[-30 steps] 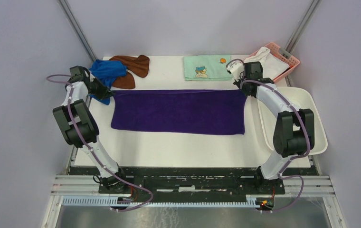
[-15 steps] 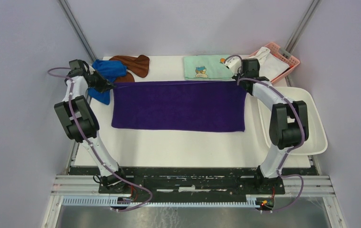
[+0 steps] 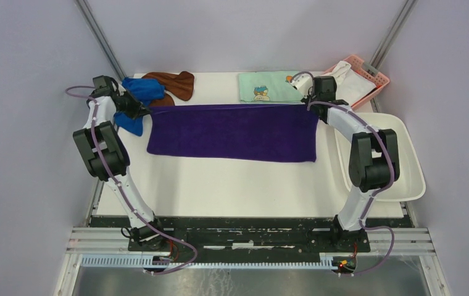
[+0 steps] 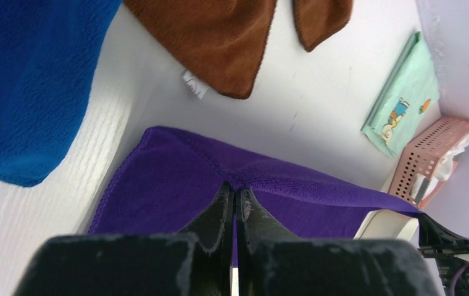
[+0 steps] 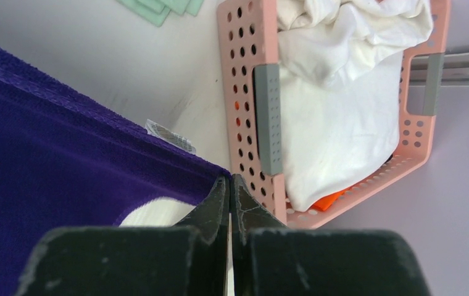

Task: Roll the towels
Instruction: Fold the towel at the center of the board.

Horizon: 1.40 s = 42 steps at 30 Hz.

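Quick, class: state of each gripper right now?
Left gripper: shut on the purple towel, far left corner.
Right gripper: shut on its far right corner.

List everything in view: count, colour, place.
purple towel: 1, dark purple, spread across table middle
blue towel: 1, royal blue, far left
brown towel: 1, rust-brown, far left
cartoon-print towel: 1, pale green, far centre
basket: 1, pink, far right corner
white cloth: 1, white, in basket
tray: 1, white, right edge
table: 1, white, under all
left gripper: 1, black, shut on purple towel's left corner
right gripper: 1, black, shut on its right corner
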{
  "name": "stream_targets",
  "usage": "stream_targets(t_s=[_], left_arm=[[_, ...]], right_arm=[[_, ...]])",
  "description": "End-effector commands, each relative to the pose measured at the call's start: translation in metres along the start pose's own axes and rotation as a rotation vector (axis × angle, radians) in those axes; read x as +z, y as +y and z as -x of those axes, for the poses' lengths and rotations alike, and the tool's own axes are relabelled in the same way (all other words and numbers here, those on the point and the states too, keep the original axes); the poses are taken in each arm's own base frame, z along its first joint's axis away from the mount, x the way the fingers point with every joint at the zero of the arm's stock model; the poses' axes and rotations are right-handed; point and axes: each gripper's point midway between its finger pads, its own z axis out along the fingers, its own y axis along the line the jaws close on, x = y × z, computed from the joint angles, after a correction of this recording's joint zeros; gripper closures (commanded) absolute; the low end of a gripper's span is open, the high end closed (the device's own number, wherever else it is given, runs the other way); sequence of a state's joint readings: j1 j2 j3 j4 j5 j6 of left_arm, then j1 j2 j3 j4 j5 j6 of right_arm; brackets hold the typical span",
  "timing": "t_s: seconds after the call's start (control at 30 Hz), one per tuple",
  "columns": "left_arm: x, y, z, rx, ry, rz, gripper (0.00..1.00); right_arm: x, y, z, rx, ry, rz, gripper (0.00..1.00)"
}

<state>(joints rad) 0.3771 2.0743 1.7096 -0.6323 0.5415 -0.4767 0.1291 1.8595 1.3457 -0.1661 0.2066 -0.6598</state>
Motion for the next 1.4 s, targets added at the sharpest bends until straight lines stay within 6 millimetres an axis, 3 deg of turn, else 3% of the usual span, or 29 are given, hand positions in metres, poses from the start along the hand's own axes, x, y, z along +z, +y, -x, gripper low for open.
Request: stream_targets(t_s=[0.0,0.33,0.63,0.8,1.07,1.37], left_arm=[[-0.026,0.005,0.002,0.047,-0.052,0.057,0.97],[-0.044,0.042,-0.033,0.052,-0.033,0.197,0.97],[-0.068,0.050,-0.041,0.060,-0.038,0.254,0.97],[-0.072,0.057,-0.056,0.040,-0.015,0.265,0.97],[-0.063,0.094,-0.088,0.009,0.036,0.369,0.97],[-0.065,0.107,-0.090,0.003,0.030,0.428,0.97]], right_arm=[[-0.028,-0.008,-0.004,0.016,-0.005,-0.021,0.99],[-0.066,0.044,-0.031,-0.016,0.086,0.067,0.99],[-0.085,0.068,-0.055,-0.072,0.190,0.082,0.99],[-0.089,0.074,-0.064,-0.084,0.240,0.080,0.99],[-0.091,0.090,-0.076,-0.111,0.314,0.105,0.97],[-0.091,0.110,-0.086,-0.144,0.365,0.167,0.95]])
